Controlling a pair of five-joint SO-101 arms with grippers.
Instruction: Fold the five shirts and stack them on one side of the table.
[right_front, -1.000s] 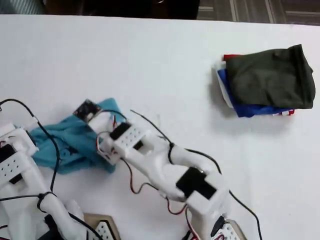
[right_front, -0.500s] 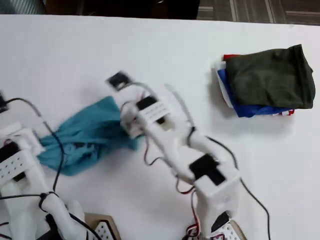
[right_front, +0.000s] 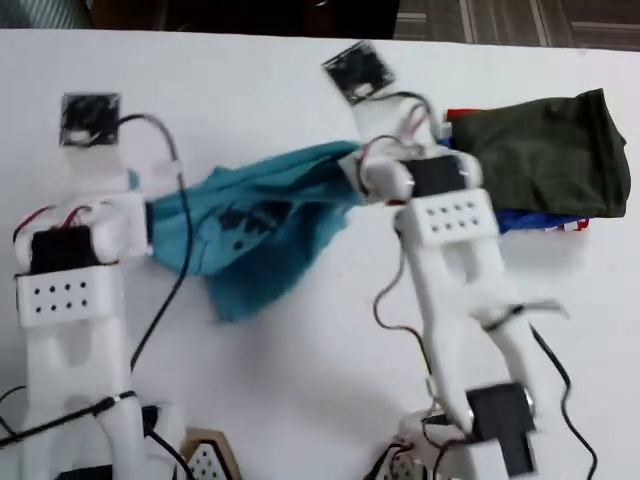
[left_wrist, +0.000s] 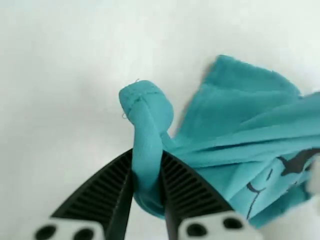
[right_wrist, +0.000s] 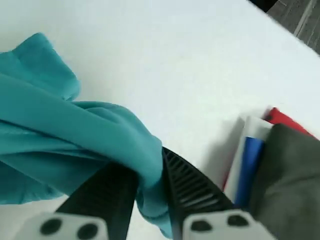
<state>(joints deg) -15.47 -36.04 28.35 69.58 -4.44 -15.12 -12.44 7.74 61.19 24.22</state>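
A teal shirt (right_front: 250, 215) hangs stretched between both arms above the middle of the table. My left gripper (right_front: 142, 213) is shut on its left end; the left wrist view shows a teal fold (left_wrist: 145, 135) pinched between the black fingers (left_wrist: 107, 192). My right gripper (right_front: 356, 172) is shut on the shirt's right end, seen up close as teal cloth (right_wrist: 107, 132) squeezed between its fingers (right_wrist: 187, 187). A stack of folded shirts (right_front: 540, 160), dark green on top over blue, white and red, lies at the right of the table, beside the right gripper.
The white table (right_front: 300, 380) has free room along the front middle and the back. The arm bases and their cables (right_front: 180, 250) stand at the near edge. The table's far edge (right_front: 300, 35) meets a dark floor.
Both grippers have lifted and spread the teal shirt: the right one swung from the left part of the table toward the stack, and the left one moved away from the near edge.
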